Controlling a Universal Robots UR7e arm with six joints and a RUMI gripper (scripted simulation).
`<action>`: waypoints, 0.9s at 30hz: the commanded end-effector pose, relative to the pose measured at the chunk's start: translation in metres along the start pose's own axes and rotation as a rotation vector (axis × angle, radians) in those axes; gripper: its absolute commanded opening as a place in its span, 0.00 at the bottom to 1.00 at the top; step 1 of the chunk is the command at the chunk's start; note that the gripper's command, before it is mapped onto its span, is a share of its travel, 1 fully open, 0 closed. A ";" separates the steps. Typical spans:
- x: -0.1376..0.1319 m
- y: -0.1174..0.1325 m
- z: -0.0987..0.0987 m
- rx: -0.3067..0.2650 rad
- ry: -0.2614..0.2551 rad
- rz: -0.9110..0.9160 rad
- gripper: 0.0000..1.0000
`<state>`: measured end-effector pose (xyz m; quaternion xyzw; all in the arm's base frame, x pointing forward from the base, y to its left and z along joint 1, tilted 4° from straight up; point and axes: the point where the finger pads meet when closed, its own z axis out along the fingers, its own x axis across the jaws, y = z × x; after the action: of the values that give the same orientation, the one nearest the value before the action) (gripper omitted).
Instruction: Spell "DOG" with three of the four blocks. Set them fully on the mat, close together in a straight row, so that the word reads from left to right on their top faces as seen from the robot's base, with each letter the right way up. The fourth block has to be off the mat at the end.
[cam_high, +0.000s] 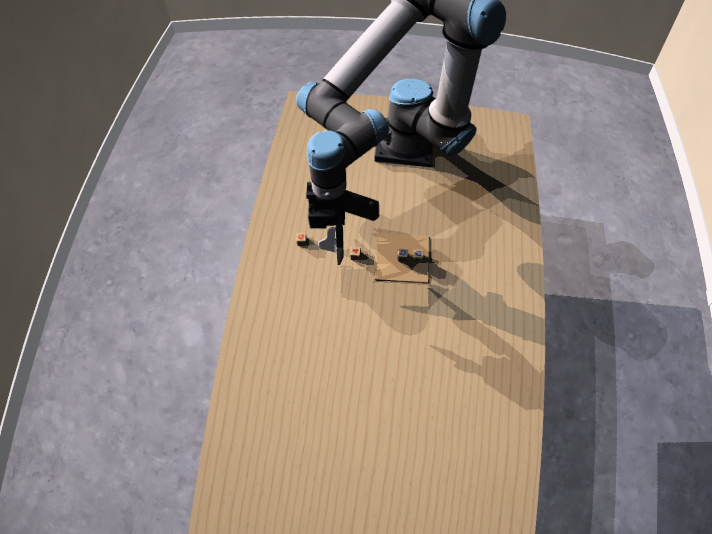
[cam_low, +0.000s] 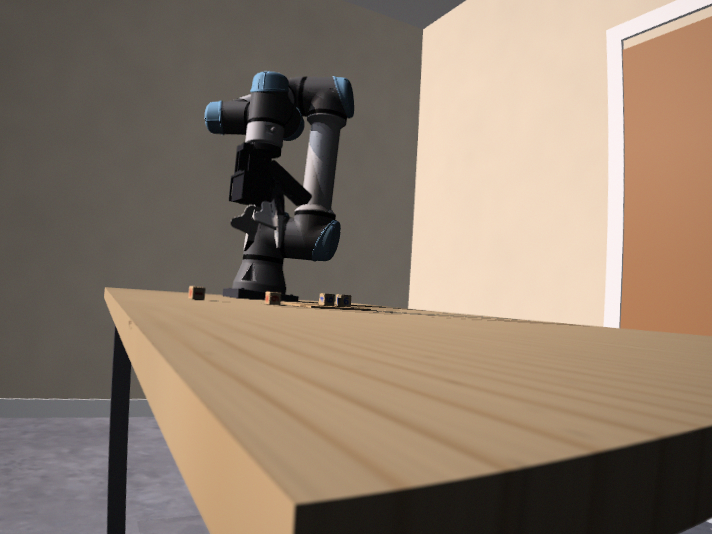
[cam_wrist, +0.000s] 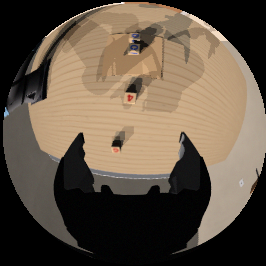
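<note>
A block with a blue letter, seemingly D (cam_high: 418, 253) (cam_low: 343, 300) (cam_wrist: 134, 36), and a block with a blue round letter, seemingly O (cam_high: 402, 253) (cam_low: 326, 299) (cam_wrist: 134, 49), sit side by side on the brown mat (cam_high: 388, 272) (cam_wrist: 150, 65). A block with a red letter like A or 4 (cam_high: 356, 252) (cam_low: 272, 297) (cam_wrist: 130, 97) lies off the mat, on the table. Farther out lies a block with a red letter, seemingly G (cam_high: 301, 237) (cam_low: 196, 293) (cam_wrist: 116, 149). My gripper (cam_high: 332, 252) (cam_low: 262, 247) (cam_wrist: 131, 133) is open and empty, high above the table between the two red-lettered blocks in the top view.
The wooden table (cam_high: 368, 402) (cam_low: 402, 390) carries the robot's base (cam_high: 404, 150) behind the mat. The seemingly G block is nearest the table's left edge in the top view. Arm shadows cross the mat and the blue-lettered blocks.
</note>
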<state>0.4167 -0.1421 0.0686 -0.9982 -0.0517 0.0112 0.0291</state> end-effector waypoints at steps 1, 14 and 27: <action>-0.002 0.009 -0.001 0.002 0.006 -0.121 1.00; -0.010 0.025 0.000 0.001 0.006 -0.367 1.00; -0.017 0.040 0.001 0.001 0.006 -0.593 1.00</action>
<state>0.4048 -0.1736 0.0653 -0.9584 -0.2836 0.0041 0.0313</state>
